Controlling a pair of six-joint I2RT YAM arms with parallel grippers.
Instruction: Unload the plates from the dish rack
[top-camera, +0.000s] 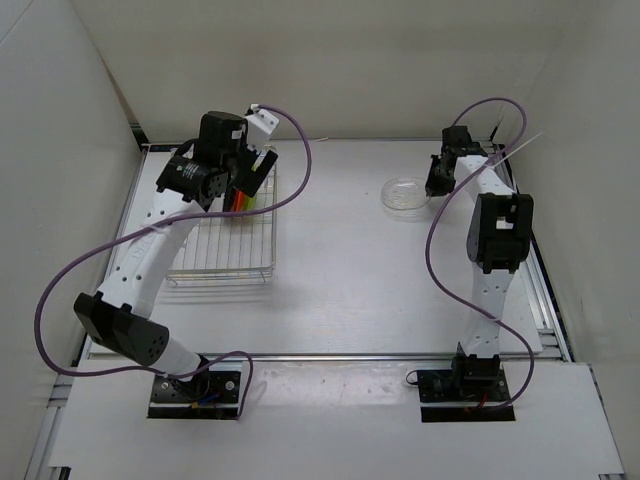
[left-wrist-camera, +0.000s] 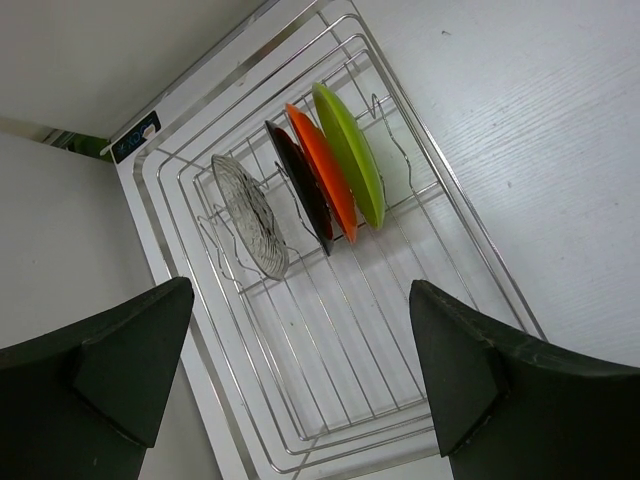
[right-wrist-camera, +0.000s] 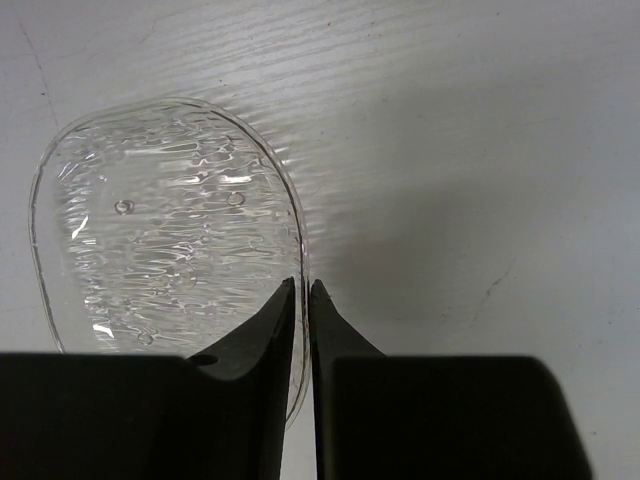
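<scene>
On the table (right-wrist-camera: 480, 150) far right, clear plate (right-wrist-camera: 170, 230) lies flat, its rim in the hairline slit of right gripper (right-wrist-camera: 303, 290); pinched or freed, cannot tell; left gripper (left-wrist-camera: 300, 300), jaws wide and empty, hangs over dish rack (top-camera: 215, 250), where four plates (left-wrist-camera: 325, 175) stand on edge, rims up for pinching

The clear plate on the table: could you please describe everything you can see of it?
The clear plate is round, shallow and glassy, with a rippled texture and small bubbles. It lies flat on the white table, empty. The right gripper, nearly closed, straddles its rim; nothing else touches it.
</scene>
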